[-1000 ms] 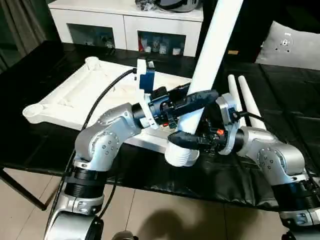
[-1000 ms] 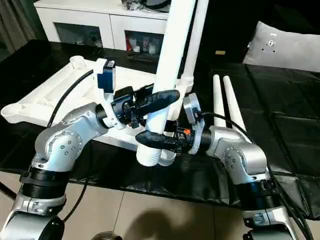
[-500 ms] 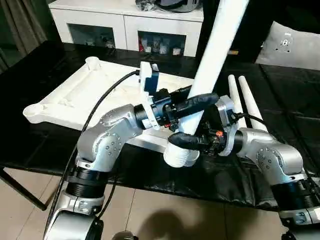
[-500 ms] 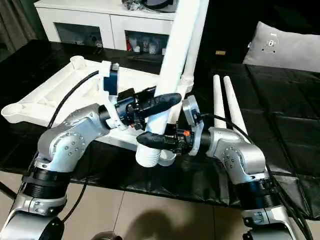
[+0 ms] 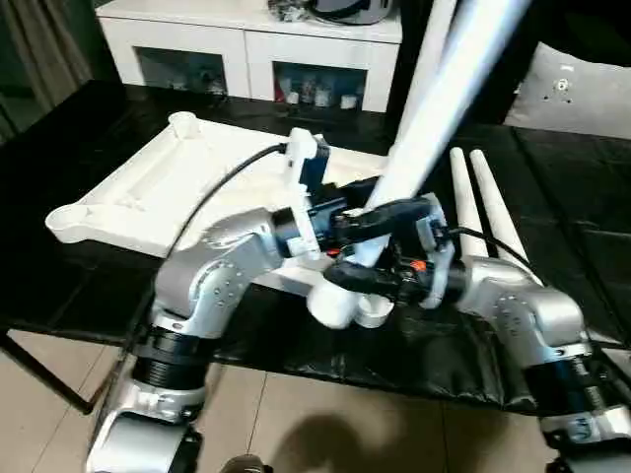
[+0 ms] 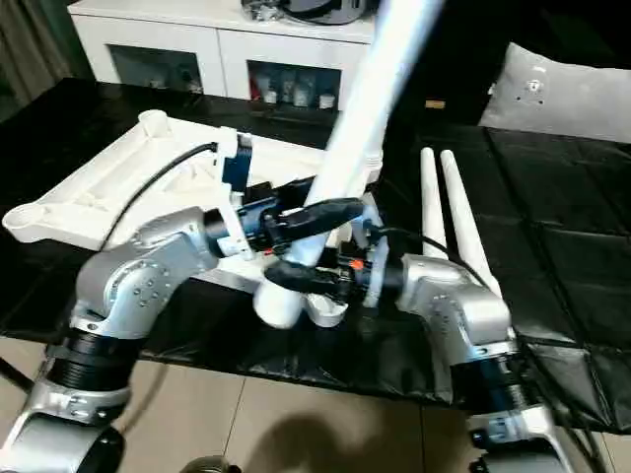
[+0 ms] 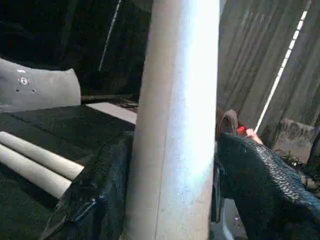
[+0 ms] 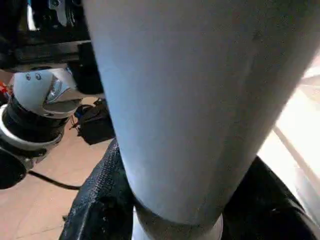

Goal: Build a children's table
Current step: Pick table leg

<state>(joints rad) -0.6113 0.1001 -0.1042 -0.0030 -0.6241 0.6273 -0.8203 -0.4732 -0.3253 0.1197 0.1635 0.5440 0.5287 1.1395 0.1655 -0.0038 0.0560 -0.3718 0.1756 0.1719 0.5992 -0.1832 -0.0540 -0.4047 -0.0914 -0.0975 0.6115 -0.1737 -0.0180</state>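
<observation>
The children's table top [image 5: 148, 187] lies upside down on the black table, ribs up. A long white leg [image 5: 444, 108] leans steeply, its top towards the right and its thick end [image 5: 335, 305] low by the top's near right corner. My left gripper [image 5: 389, 219] is around this leg, which also runs up the left wrist view [image 7: 175, 125]. My right gripper [image 5: 367, 281] is shut on the leg lower down, with its fingers [image 8: 95, 210] on either side of the leg. Behind it a second leg [image 5: 431, 39] stands upright. Two more legs [image 5: 483, 197] lie side by side at the right.
A white low cabinet with glass doors [image 5: 246, 44] stands behind the black table [image 5: 79, 286]. A grey cushion [image 5: 582, 89] lies at the far right. The table's front edge runs just below my forearms, with tiled floor beneath.
The held leg has tipped further: its top swung right and its thick end swung left. My left forearm has crept a little to the right.
</observation>
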